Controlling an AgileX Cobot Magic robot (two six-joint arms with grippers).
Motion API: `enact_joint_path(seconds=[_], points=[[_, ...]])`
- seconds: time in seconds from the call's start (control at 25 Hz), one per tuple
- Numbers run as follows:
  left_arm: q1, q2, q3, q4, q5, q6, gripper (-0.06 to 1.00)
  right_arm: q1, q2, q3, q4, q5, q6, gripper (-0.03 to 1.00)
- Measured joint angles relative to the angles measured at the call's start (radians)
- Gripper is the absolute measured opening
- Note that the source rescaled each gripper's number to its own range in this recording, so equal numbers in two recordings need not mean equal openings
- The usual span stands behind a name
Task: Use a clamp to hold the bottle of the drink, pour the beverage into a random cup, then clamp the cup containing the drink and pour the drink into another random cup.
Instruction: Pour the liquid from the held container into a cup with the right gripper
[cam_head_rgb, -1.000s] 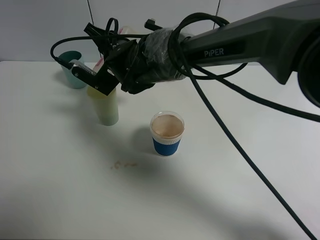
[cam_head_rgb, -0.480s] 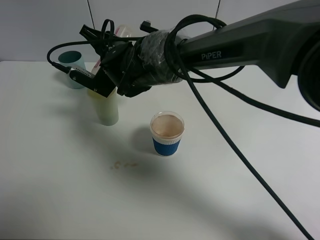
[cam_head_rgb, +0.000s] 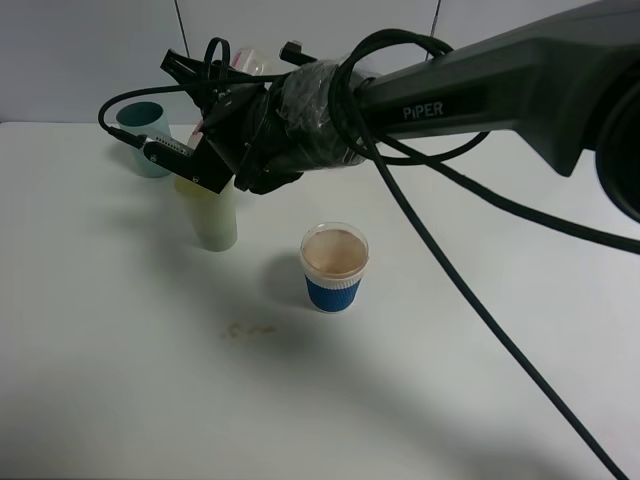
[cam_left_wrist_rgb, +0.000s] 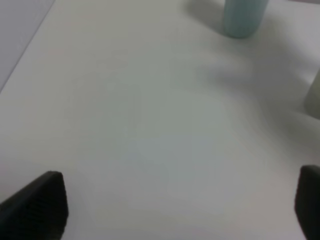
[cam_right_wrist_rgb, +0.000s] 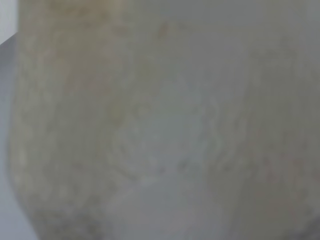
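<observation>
From above, the right end effector (cam_head_rgb: 212, 140), stretched across the middle, pinches the bottle (cam_head_rgb: 248, 62), tilted over the pale yellow-green tumbler (cam_head_rgb: 215, 215) near the far edge of the tabletop (cam_head_rgb: 120, 380). The wrapped wrist and cables hide most of the bottle. A teal tumbler (cam_head_rgb: 150, 165) stands towards the far left corner, and the blue-sleeved cup (cam_head_rgb: 334, 268) stands mid-tabletop with brown specks (cam_head_rgb: 248, 328) nearer.

Only the left wrist view shows the left end effector (cam_left_wrist_rgb: 172, 205), spread wide over the tabletop.

The right wrist view shows just a blurred pale surface, the bottle.
</observation>
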Motion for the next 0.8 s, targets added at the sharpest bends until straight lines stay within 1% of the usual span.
enact_joint_path(seconds=[0.12, 0.2, 0.24, 0.4, 0.52, 0.56, 0.64, 0.8], points=[[0.000, 0.000, 0.000, 0.000, 0.000, 0.000, 0.75, 0.000, 0.000, 0.000, 0.000, 0.001, 0.051, 0.00], [0.000, 0.000, 0.000, 0.000, 0.000, 0.000, 0.75, 0.000, 0.000, 0.000, 0.000, 0.001, 0.112, 0.00], [0.000, 0.000, 0.000, 0.000, 0.000, 0.000, 0.75, 0.000, 0.000, 0.000, 0.000, 0.001, 0.112, 0.00], [0.000, 0.000, 0.000, 0.000, 0.000, 0.000, 0.75, 0.000, 0.000, 0.000, 0.000, 0.003, 0.264, 0.00], [0.000, 0.000, 0.000, 0.000, 0.000, 0.000, 0.75, 0.000, 0.000, 0.000, 0.025, 0.006, 0.342, 0.00], [0.000, 0.000, 0.000, 0.000, 0.000, 0.000, 0.75, -0.002, 0.000, 0.000, 0.044, 0.007, 0.366, 0.00], [0.000, 0.000, 0.000, 0.000, 0.000, 0.000, 0.75, -0.013, 0.000, 0.000, 0.125, 0.009, 0.412, 0.00], [0.000, 0.000, 0.000, 0.000, 0.000, 0.000, 0.75, -0.034, 0.000, 0.000, 0.263, 0.015, 0.424, 0.00]])
